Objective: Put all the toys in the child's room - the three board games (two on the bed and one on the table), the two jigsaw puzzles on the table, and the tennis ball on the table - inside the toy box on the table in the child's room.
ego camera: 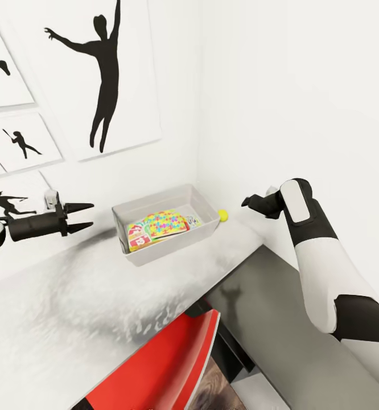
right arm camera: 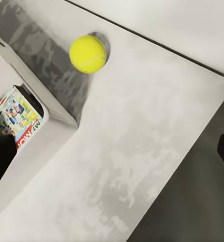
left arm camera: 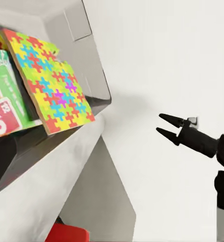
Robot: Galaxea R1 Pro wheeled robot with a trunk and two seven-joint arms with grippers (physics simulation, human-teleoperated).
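The light-grey toy box (ego camera: 134,257) stands on the table (ego camera: 70,302) near the wall corner. In it lie a jigsaw puzzle (ego camera: 164,223) (left arm camera: 54,80), a red and green board game (ego camera: 136,237) (left arm camera: 3,103) and a blue-printed board game (ego camera: 193,221) (right arm camera: 16,118). The tennis ball (ego camera: 222,215) (right arm camera: 88,54) rests on the table a short gap away from the box's right end. My left gripper (ego camera: 91,216) hovers open and empty left of the box. My right gripper (ego camera: 247,201) (left arm camera: 162,126) hangs open, just right of the ball and apart from it.
White walls close the table's back and right; black silhouette pictures (ego camera: 104,74) hang on the back wall. A lower dark-grey table section (ego camera: 269,307) runs along the right. A red chair (ego camera: 161,370) sits at the table's front edge.
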